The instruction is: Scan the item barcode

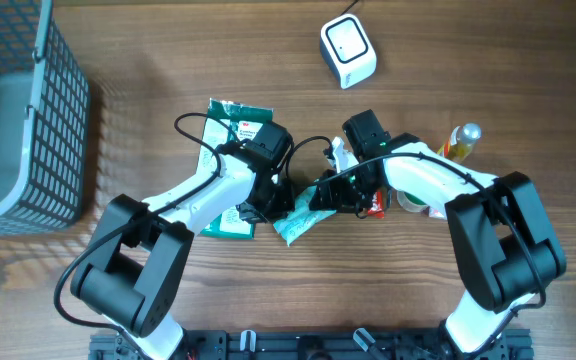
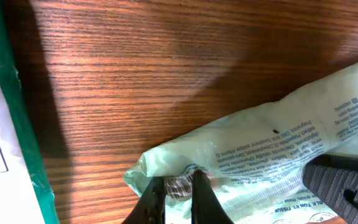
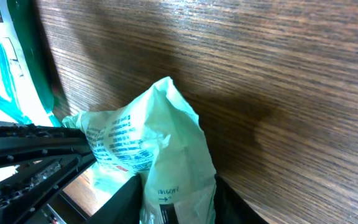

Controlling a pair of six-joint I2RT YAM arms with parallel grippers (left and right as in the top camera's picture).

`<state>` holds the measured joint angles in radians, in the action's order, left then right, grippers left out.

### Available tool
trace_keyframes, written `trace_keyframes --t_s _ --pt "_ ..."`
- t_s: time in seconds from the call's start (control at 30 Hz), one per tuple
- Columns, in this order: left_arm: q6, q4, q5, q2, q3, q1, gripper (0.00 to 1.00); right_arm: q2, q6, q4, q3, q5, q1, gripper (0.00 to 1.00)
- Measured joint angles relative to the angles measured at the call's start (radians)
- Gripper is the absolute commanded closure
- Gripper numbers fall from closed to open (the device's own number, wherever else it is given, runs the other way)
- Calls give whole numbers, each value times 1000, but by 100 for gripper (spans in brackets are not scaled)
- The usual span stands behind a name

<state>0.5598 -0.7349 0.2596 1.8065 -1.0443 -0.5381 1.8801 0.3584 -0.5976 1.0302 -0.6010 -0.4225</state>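
The pale green pack (image 1: 294, 228) is mid-counter (image 1: 168, 60) between the two arms, its crimped corner pinched in the left claw (image 2: 176, 182) and its other end between the closing fingers of the right claw (image 3: 176, 186).

Before me the pale green plastic tissue pack (image 1: 294, 227) lies right of the green-and-white packet (image 1: 230, 118), with the white scanner (image 1: 348, 52) farther off and the grey mesh basket (image 1: 63, 130) far left.
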Motion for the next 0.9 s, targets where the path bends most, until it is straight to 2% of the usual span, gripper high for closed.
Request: trace_keyframes --t_s 0.23,0.37,0.47,0.6,0.7,0.8,0.83,0.87,0.9 --pt "3 2 2 0 0 0 96 0 8 2 0 -1 0 81" --pt "1 -21 4 -2 -11 6 96 0 9 3 0 -1 0 93" --pt "-21 -108 1 -29 -71 62 96 0 11 3 0 4 -1 96" --pt "-37 -110 -43 -132 -173 196 94 0 11 3 0 5 -1 96" --pt "-43 -107 -113 -201 -195 304 76 0 11 4 0 7 -1 96" --pt "-55 -114 -182 -203 -195 377 67 0 11 8 0 17 -2 95" --pt "-61 -114 -196 -203 -195 396 60 0 11 8 0 23 -4 96" --pt "-68 -114 -210 -203 -195 410 36 0 11 8 0 26 -5 96" --pt "-69 -114 -216 -203 -195 421 0 0 11 8 0 27 -5 96"
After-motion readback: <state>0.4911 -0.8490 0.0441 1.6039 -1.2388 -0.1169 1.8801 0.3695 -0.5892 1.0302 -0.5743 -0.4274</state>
